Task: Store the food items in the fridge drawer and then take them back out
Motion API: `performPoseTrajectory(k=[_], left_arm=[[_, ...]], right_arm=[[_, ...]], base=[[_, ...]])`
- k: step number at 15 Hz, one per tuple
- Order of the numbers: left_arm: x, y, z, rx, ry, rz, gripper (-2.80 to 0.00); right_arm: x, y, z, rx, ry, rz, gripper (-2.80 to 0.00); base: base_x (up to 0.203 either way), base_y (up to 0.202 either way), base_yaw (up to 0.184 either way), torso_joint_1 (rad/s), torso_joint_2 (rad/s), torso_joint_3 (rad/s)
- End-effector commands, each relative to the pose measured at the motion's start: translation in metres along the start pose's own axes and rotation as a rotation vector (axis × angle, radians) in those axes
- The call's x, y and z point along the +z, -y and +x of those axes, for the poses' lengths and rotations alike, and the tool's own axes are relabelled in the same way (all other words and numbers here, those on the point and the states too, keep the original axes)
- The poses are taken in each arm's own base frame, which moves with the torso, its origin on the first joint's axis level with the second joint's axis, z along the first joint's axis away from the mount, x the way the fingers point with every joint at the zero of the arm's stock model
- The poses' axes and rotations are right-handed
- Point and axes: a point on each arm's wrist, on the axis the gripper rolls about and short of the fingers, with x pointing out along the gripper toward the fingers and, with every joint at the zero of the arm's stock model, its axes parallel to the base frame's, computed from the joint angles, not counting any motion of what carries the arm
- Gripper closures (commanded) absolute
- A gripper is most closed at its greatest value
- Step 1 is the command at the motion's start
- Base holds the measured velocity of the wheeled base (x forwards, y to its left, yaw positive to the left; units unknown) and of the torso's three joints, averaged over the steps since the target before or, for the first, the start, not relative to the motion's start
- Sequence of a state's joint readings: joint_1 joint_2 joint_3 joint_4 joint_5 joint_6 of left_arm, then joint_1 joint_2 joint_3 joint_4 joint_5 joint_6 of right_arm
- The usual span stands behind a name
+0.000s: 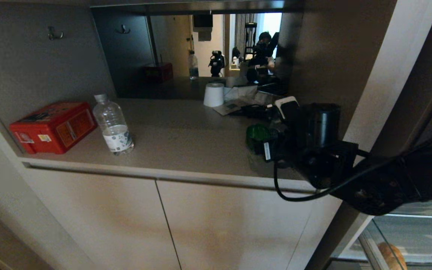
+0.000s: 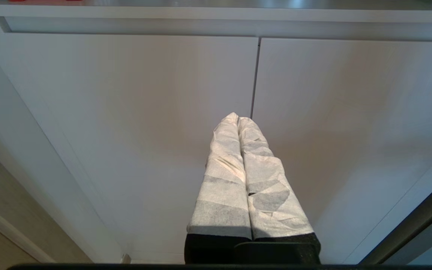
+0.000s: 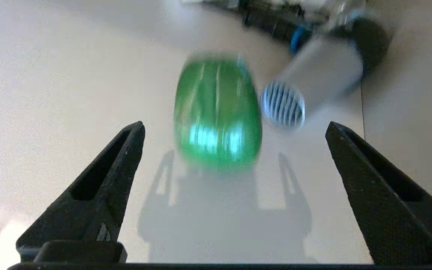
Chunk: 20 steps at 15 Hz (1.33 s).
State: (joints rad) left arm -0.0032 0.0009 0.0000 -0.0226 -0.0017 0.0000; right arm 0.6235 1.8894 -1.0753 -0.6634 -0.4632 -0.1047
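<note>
At right of centre in the head view, your right tool (image 3: 234, 125) gapes before the bell pepper (image 1: 258, 135) on the surface (image 1: 186, 138); advance and close.

A home kitchenette: beige cabinet doors (image 1: 208, 225), countertop (image 1: 186, 138), fridge drawer (image 1: 407, 232).

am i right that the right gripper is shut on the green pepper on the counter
Not quite. The right gripper is open, its fingers spread wide, and the green pepper sits free on the counter ahead of them. The right wrist view shows it.
</note>
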Motion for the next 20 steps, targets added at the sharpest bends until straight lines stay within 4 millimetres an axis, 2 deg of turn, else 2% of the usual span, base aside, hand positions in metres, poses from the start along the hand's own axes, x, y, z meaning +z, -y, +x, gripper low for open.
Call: performPoseTrajectory(k=[1,2,5,11,13,17,20], left_arm=[[-0.003,0.000,0.001,0.000,-0.011,0.000,0.00],[-0.003,0.000,0.001,-0.001,-0.011,0.000,0.00],[-0.003,0.000,0.001,0.000,-0.011,0.000,0.00],[-0.003,0.000,0.001,0.000,-0.011,0.000,0.00],[-0.003,0.000,0.001,0.000,-0.011,0.000,0.00],[-0.003,0.000,0.001,0.000,-0.011,0.000,0.00],[-0.003,0.000,0.001,-0.001,-0.011,0.000,0.00]], right_arm=[[0.002,0.003,-0.030,0.028,0.006,-0.004,-2.80],[-0.002,0.001,-0.045,0.058,-0.004,-0.014,0.00],[-0.013,0.003,-0.091,0.126,-0.010,-0.024,0.00],[-0.044,0.047,-0.177,0.189,0.031,-0.013,0.00],[-0.060,0.053,-0.190,0.234,0.007,-0.024,0.00],[-0.085,0.045,-0.205,0.331,-0.056,-0.064,0.00],[-0.099,0.052,-0.215,0.329,-0.084,-0.034,0.00]], base=[[0.000,0.000,0.000,0.000,0.00,0.000],[0.000,0.000,0.000,0.000,0.00,0.000],[0.000,0.000,0.000,0.000,0.00,0.000],[0.000,0.000,0.000,0.000,0.00,0.000],[0.000,0.000,0.000,0.000,0.00,0.000],[0.000,0.000,0.000,0.000,0.00,0.000],[0.000,0.000,0.000,0.000,0.00,0.000]])
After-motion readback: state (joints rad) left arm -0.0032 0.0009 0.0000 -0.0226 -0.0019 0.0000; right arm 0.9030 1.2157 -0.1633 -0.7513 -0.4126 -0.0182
